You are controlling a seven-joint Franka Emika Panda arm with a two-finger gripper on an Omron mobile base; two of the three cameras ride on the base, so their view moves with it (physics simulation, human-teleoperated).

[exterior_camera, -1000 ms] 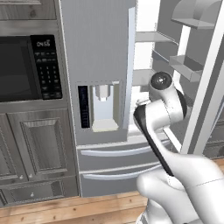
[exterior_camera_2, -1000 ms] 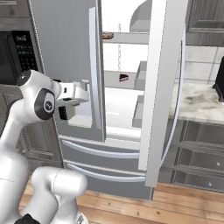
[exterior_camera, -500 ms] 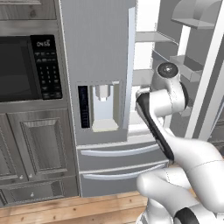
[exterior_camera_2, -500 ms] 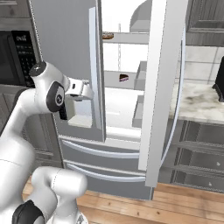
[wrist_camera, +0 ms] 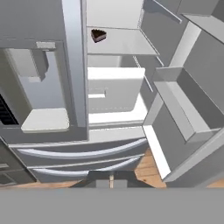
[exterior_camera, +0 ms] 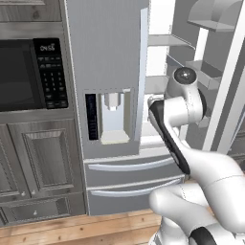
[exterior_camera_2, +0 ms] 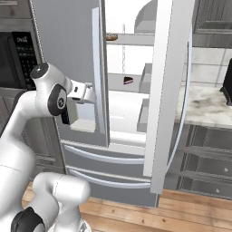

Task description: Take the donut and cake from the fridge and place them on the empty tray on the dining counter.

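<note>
The fridge [exterior_camera: 105,48] has its left door shut and its right door [exterior_camera_2: 168,90] swung wide. On the top shelf lies the donut [exterior_camera_2: 111,36]. One shelf lower sits the cake [exterior_camera_2: 128,80], a dark wedge that the hand view shows up ahead [wrist_camera: 98,35]. My gripper [exterior_camera_2: 92,95] is shut and empty. It hovers in front of the left door's long handle [exterior_camera_2: 96,68], at about the cake's height and to its left. Its fingertips [wrist_camera: 110,180] are pressed together at the bottom of the hand view. The tray and the dining counter are out of view.
A black microwave [exterior_camera: 24,74] is built into the cabinets left of the fridge. A marble counter [exterior_camera_2: 204,106] on dark cabinets runs to the right behind the open door, with a black object [exterior_camera_2: 226,81] on it. The door's bins [wrist_camera: 179,105] jut out on the right.
The arm's elbow has risen a little and folded closer to the fridge. The hand has stayed by the left door's handle, and the gripper is still shut.
</note>
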